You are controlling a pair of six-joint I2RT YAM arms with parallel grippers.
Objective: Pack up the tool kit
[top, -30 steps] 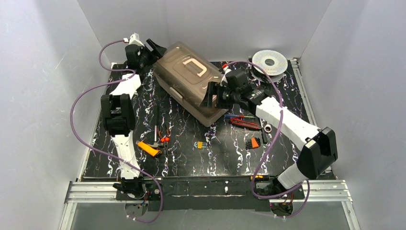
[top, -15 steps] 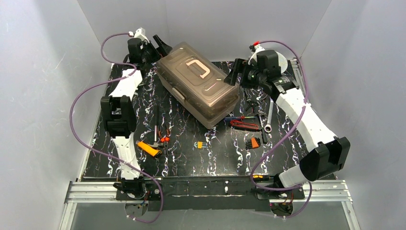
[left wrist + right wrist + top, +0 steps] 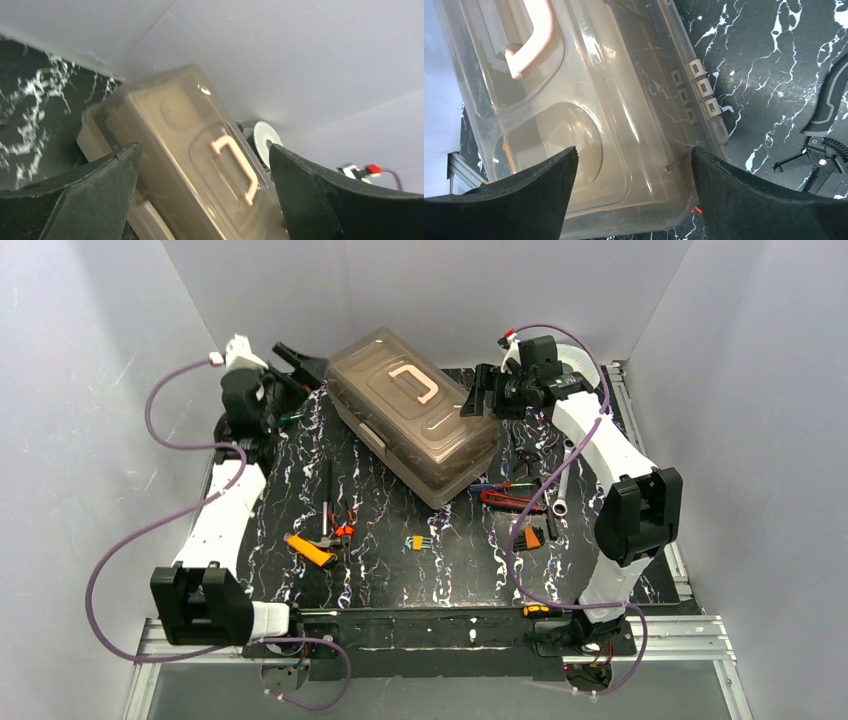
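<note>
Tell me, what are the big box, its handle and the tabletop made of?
Box: likely smoky translucent plastic, glossy, with bright highlights and veins showing through. Handle: opaque cream plastic, smooth. Tabletop: black with white veins, marble-look; stone or printed sheet, I cannot tell.

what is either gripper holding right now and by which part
Nothing. The left gripper and right gripper are both open at either end of the toolbox.

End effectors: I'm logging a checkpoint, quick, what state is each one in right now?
Left end effector: open, holding nothing, facing the toolbox.
Right end effector: open, holding nothing, also facing the toolbox.
</note>
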